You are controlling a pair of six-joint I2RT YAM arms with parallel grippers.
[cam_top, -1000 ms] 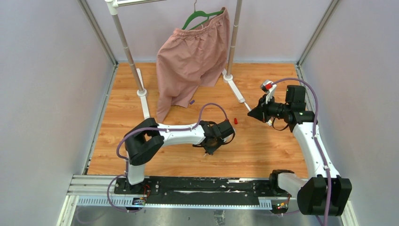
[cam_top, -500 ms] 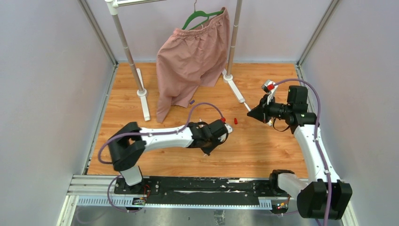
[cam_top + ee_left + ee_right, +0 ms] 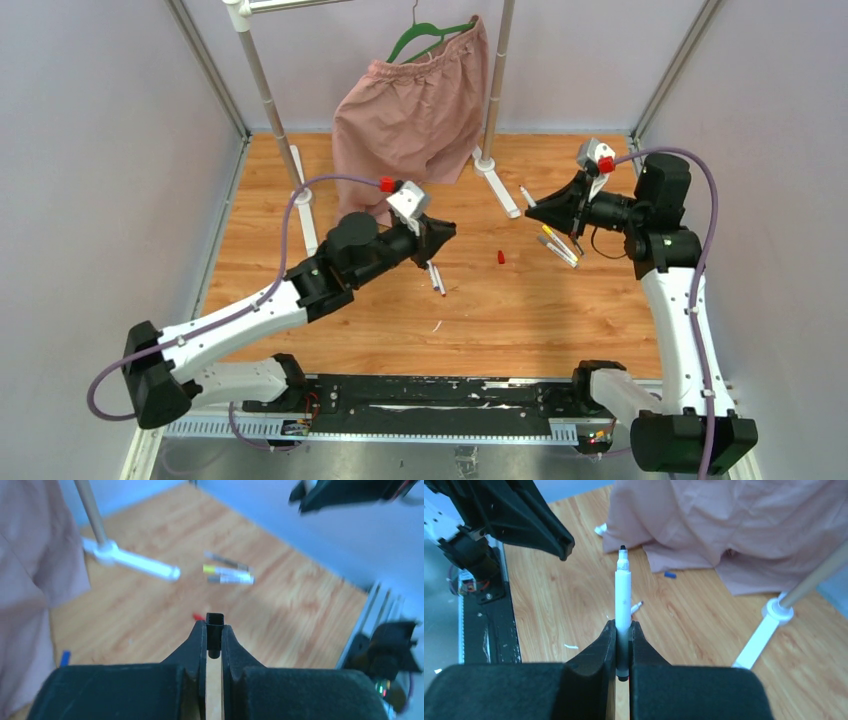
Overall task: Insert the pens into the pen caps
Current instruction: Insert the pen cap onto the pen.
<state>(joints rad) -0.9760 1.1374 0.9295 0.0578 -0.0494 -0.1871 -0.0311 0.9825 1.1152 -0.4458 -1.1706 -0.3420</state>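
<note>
My left gripper [image 3: 214,625] is shut on a short black pen cap [image 3: 215,621], open end pointing forward, raised above the table [image 3: 330,160]. My right gripper [image 3: 623,625] is shut on a white pen [image 3: 623,587] with a black tip, which points up and toward the back, past the left gripper [image 3: 450,228]. In the top view the right gripper [image 3: 530,209] faces it across a gap. A red cap [image 3: 500,257] lies on the wood between them. Loose pens [image 3: 559,246] lie under the right gripper, and white pens [image 3: 436,278] lie below the left one. A blue cap [image 3: 669,574] sits by the cloth.
A clothes rack with pink shorts [image 3: 410,110] on a green hanger stands at the back; its white feet [image 3: 498,185] reach onto the wood. Grey walls close in both sides. A black rail [image 3: 420,395] runs along the near edge.
My left gripper closed on the black cap, lifted off the table and swung up toward the back. The right arm rose and moved back with its pen, uncovering the loose pens beneath.
</note>
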